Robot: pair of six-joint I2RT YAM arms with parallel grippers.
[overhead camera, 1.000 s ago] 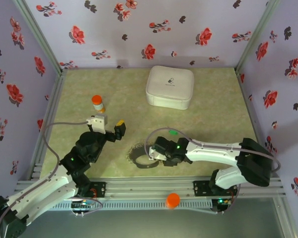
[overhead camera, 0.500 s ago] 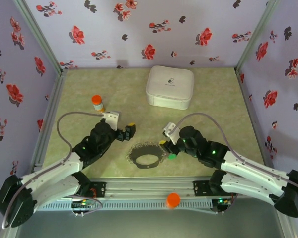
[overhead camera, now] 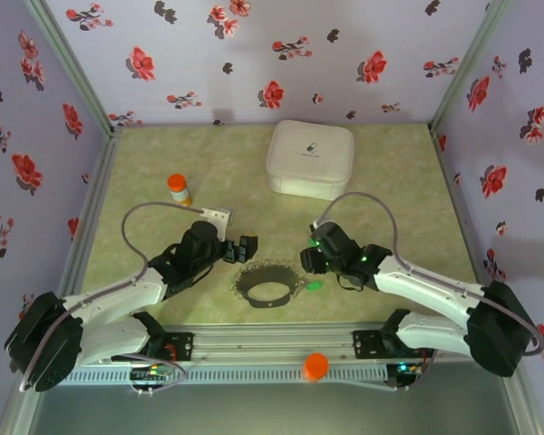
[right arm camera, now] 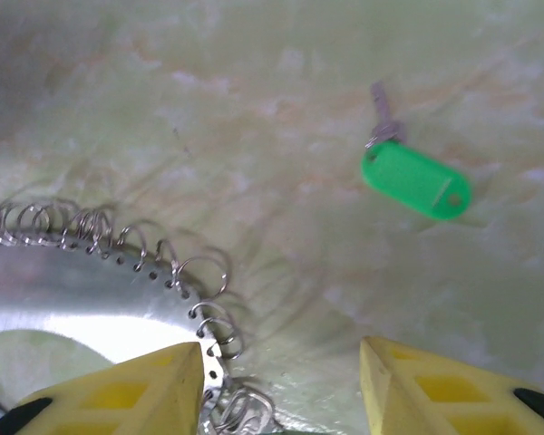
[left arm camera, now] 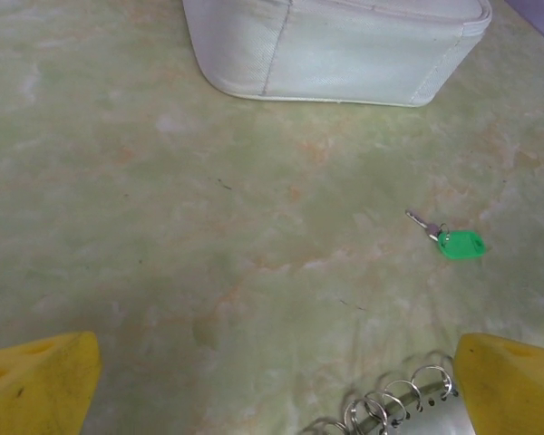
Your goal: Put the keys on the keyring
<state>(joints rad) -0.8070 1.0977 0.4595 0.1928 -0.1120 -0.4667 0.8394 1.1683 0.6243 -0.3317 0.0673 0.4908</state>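
Top external view, with wrist views for detail. The table carries a white case at its far side. Left gripper: fingers spread and holding nothing, poised just off the far-left edge of the keyring. Right gripper: fingers likewise spread and empty, poised at the keyring's far-right edge. The keyring lies flat near the front centre of the table, between the two grippers, with its wire coils fringing the edge. One key lies on the table beyond the keyring's far-right edge, apart from it and close to the right gripper. From the left gripper it lies to the right.

In the right wrist view the key sits ahead and to the right of the open fingertips. Its long axis is diagonal, shaft pointing away and green head nearer.

Judgement: the right arm is the nearer one. The pick-up calls for a short reach forward and rightward, jaws set across that diagonal axis.
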